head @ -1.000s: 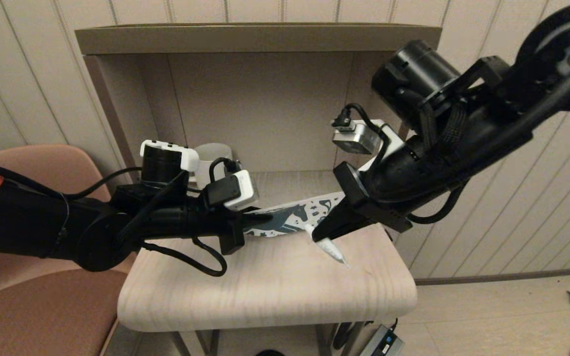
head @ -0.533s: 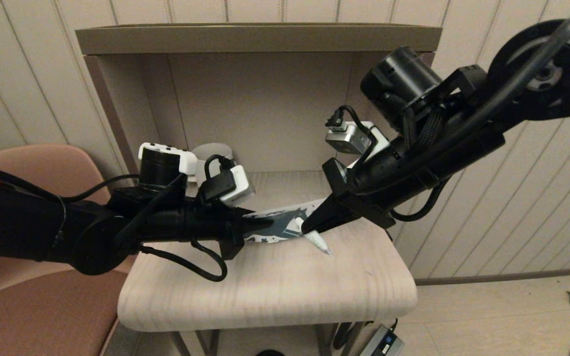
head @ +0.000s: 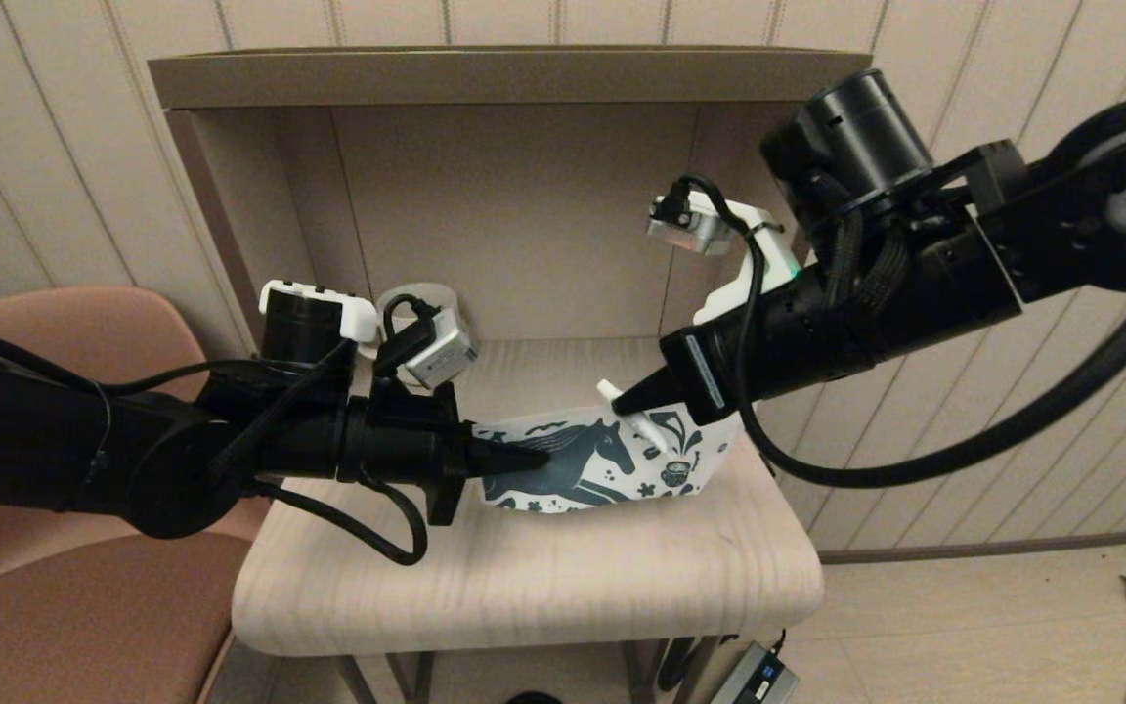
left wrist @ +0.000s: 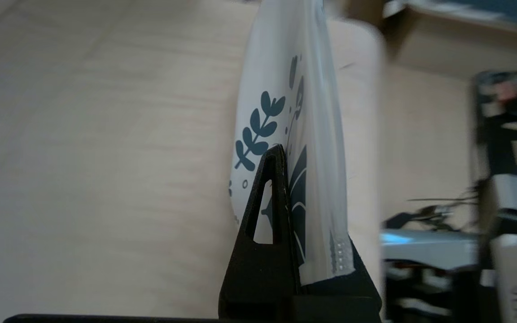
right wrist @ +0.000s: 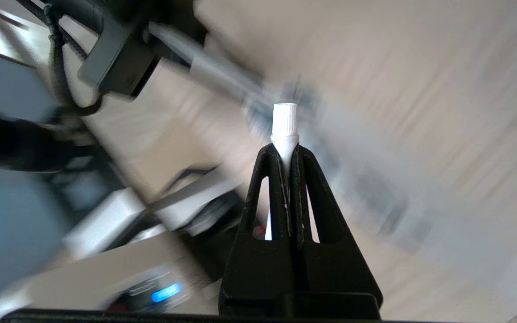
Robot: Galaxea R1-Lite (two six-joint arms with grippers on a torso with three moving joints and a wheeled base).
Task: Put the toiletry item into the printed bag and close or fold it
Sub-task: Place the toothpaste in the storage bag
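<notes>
The printed bag (head: 612, 469) stands on its long edge on the wooden table (head: 524, 577), its horse print facing the head camera. My left gripper (head: 524, 456) is shut on the bag's left end; the left wrist view shows the bag (left wrist: 285, 89) pinched at the gripper (left wrist: 285, 157). My right gripper (head: 625, 401) hovers at the bag's top edge, right of centre, shut on the toiletry item (head: 606, 389). In the right wrist view the tube's ribbed white cap (right wrist: 284, 119) sticks out past the gripper (right wrist: 289, 150). I cannot tell whether the bag's mouth is open.
A white mug (head: 416, 298) stands at the back left of the table, partly behind my left wrist. The shelf's walls (head: 524, 196) enclose the back and sides. A pink chair (head: 84, 342) is at the left, and a power adapter (head: 758, 675) lies on the floor.
My right gripper has moved and turned, bringing the tube from in front of the bag to its top edge. My left gripper has rotated the bag upright, print facing me.
</notes>
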